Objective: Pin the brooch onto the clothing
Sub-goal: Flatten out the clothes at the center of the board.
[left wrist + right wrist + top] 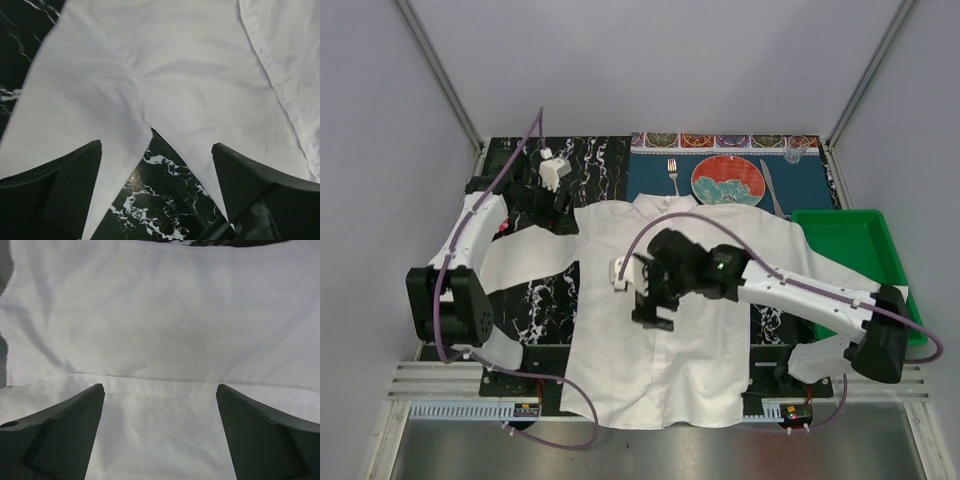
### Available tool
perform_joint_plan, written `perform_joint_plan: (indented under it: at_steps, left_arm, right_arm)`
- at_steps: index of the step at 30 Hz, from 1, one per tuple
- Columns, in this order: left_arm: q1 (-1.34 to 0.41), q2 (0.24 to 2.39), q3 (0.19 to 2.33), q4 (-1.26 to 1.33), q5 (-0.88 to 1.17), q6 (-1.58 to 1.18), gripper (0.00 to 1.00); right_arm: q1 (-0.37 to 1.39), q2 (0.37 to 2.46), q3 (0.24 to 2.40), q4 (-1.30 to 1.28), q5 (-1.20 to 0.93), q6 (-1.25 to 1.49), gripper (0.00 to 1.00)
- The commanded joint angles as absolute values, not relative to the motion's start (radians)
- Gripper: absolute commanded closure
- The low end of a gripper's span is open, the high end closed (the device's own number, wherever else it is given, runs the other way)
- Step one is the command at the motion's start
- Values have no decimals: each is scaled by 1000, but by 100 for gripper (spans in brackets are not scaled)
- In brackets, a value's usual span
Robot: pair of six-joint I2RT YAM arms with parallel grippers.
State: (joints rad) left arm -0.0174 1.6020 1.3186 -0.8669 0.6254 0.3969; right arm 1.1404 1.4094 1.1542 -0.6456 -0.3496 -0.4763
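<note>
Plainly spread and gripping nothing, the right jaws hang over the chest of the shirt (700, 340). Their two dark fingers (55, 440) frame white cloth crossed by one straight seam (165, 377). From above, the right arm (800, 290) reaches in from the near right corner and ends over the shirt's middle, below the collar (665, 203).

The left jaws are likewise spread with nothing held. They sit above the spot where sleeve and body part, with a wedge of black marbled tabletop (160, 200) showing in the gap. The left arm (470, 230) bends up along the left edge, over the sleeve (520, 255) on that side.

The shirt lies flat and front up, sleeves out to either side. Its collar points toward the far edge and its hem drapes over the near edge.

Beyond the collar, a red-and-teal plate (728, 180), a fork (672, 176) and a knife (771, 190) rest on a blue mat (808, 185). A green bin (850, 250) stands at the right, beside the other sleeve. The brooch can be made out from above, beside the left arm.
</note>
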Motion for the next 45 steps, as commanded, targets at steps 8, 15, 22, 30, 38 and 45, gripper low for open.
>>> perform_joint_plan:
  at_steps: [8,15,22,30,38,45]
  left_arm:
    - [0,1177,1232,-520,298,105,1]
    - [-2,1321,1364,-768,366,230,1]
    - [95,1318,1359,-773,501,115,1]
    - [380,1269,1302,-724,468,66,1]
    - [494,1425,1249,-641,460,103,9]
    - [465,1483,1203,-479,302,58,1]
  right_arm:
    - [746,1281,1342,-657,-158,-259,0]
    - [540,1347,1295,-684,-287,-221,0]
    - [405,1445,1261,-841,-389,-316,0]
    - [390,1439,1325,-885,-467,-321,0]
    - [390,1609,1479,-946,-439,-285,0]
    - [388,1716,1537,-960,-463,-276,0]
